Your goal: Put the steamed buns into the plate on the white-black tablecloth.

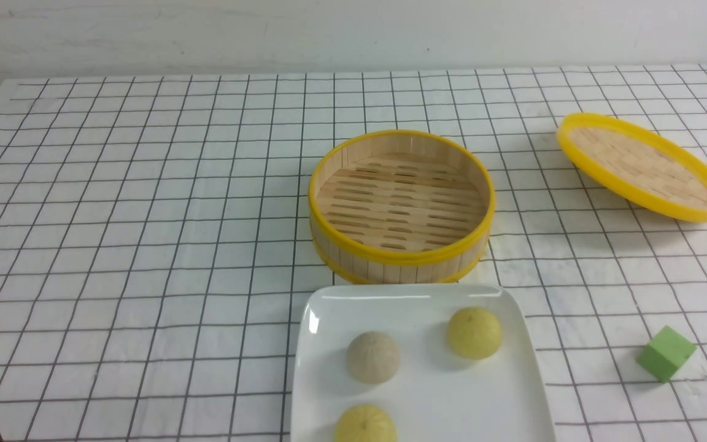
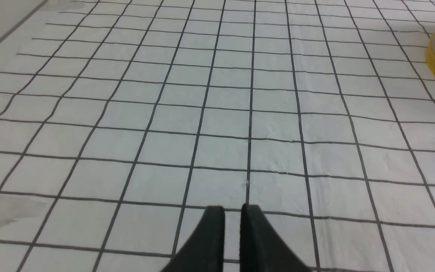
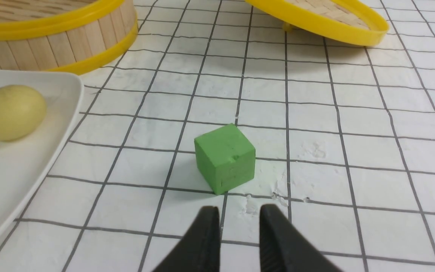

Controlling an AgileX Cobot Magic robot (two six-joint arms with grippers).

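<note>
White plate (image 1: 418, 402) holds three dome-up steamed buns (image 1: 373, 356).

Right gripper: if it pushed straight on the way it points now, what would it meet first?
Probably the green cube, on the cloth just ahead of the right gripper, whose jaws stand apart and empty. How much gap remains is unclear.

text on plate (image 1: 418, 402): none readable
text on green cube (image 3: 225, 158): none readable
text on steamer (image 1: 400, 205) and lid (image 1: 642, 166): none readable
tablecloth (image 1: 145, 245): grid lines only, no print
</note>
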